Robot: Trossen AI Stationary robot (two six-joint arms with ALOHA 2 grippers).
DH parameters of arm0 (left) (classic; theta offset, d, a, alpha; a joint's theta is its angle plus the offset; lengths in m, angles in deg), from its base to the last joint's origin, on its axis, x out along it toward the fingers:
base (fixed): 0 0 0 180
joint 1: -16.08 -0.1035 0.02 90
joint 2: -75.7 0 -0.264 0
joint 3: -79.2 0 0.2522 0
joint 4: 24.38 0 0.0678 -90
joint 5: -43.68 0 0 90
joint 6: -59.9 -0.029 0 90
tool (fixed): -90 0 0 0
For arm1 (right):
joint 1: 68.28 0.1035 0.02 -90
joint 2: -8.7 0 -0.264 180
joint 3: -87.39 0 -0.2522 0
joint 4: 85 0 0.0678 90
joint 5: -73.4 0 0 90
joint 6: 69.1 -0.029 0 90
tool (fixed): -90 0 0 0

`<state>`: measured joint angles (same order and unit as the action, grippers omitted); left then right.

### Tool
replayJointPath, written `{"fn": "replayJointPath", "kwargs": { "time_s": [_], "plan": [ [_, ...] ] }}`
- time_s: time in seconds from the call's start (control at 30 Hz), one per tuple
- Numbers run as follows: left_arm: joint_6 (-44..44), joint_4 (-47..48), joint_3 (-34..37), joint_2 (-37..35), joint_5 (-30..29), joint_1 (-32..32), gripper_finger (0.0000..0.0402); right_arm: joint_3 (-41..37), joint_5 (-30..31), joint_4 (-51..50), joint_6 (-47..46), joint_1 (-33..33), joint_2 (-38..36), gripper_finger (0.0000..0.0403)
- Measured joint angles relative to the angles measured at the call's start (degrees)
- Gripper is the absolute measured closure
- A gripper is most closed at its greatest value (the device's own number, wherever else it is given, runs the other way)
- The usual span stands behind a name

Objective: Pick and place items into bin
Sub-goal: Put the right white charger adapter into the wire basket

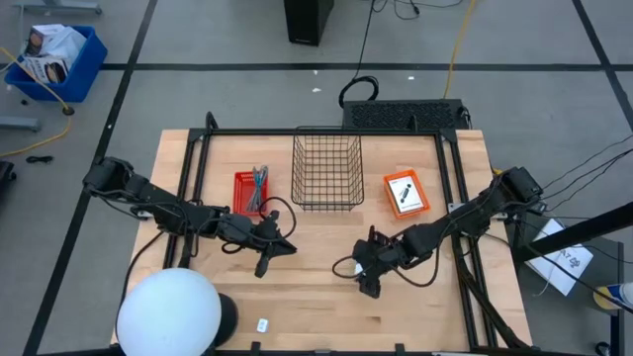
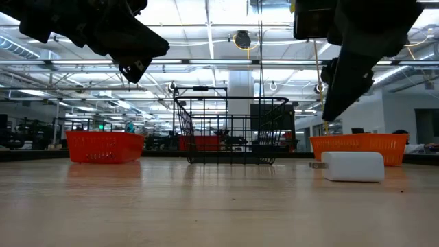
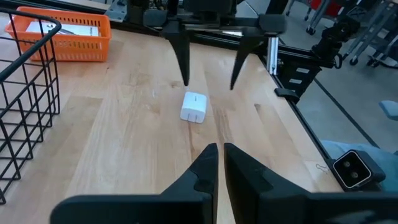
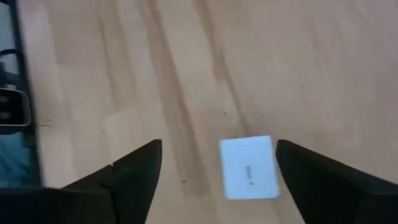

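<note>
A small white block (image 4: 249,168) lies flat on the wooden table (image 1: 316,297), and it also shows in the low view (image 2: 353,166). My right gripper (image 4: 217,148) hovers open just above it, one finger on either side, touching nothing. My left gripper (image 3: 217,155) is shut and empty, held above the table left of centre (image 1: 267,252), pointing toward the block (image 3: 194,107). The black wire bin (image 1: 326,173) stands at the middle back. A second white block (image 1: 262,324) lies near the front edge.
A red tray (image 1: 249,190) with thin teal and grey items sits left of the bin. An orange tray (image 1: 406,193) with a dark-printed card sits right of it. A white dome (image 1: 168,311) stands at the front left corner. Bare wood lies between the arms.
</note>
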<state>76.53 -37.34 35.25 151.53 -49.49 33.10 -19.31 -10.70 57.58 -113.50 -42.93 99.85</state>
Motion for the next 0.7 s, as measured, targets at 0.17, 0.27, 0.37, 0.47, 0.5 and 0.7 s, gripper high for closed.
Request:
{"fn": "replayJointPath", "kwargs": {
  "time_s": [0.17, 0.27, 0.37, 0.47, 0.5, 0.7],
  "plan": [
    [0.0, 0.0, 0.0, 0.0, 0.0, 0.0, 0.0371, 0.0, -6.4, 0.6, -3.7, 0.1, 0.1, 0.0071],
    [0.0, 0.0, 0.0, 0.0, 0.0, 0.0, 0.0371, -0.1, -6.8, 0.8, -4.2, 0.1, 0.1, 0.0070],
    [0.0, 0.0, 0.0, 0.0, 0.0, 0.0, 0.0371, -0.5, -5.9, 1.8, -4.8, 0.1, 0.1, 0.0071],
    [0.0, 0.0, 0.0, 0.0, 0.0, 0.0, 0.0371, -0.6, -4.3, 1.9, -5.4, -0.2, 0.1, 0.0073],
    [0.0, 0.0, 0.0, 0.0, 0.0, 0.0, 0.0371, -0.6, -3.4, 2.0, -5.2, -0.3, 0.1, 0.0073],
    [0.1, 0.0, 0.0, 0.0, 0.0, 0.0, 0.0371, -3.5, -1.6, 6.4, -4.3, 0.2, 0.1, 0.0073]
  ]
}}
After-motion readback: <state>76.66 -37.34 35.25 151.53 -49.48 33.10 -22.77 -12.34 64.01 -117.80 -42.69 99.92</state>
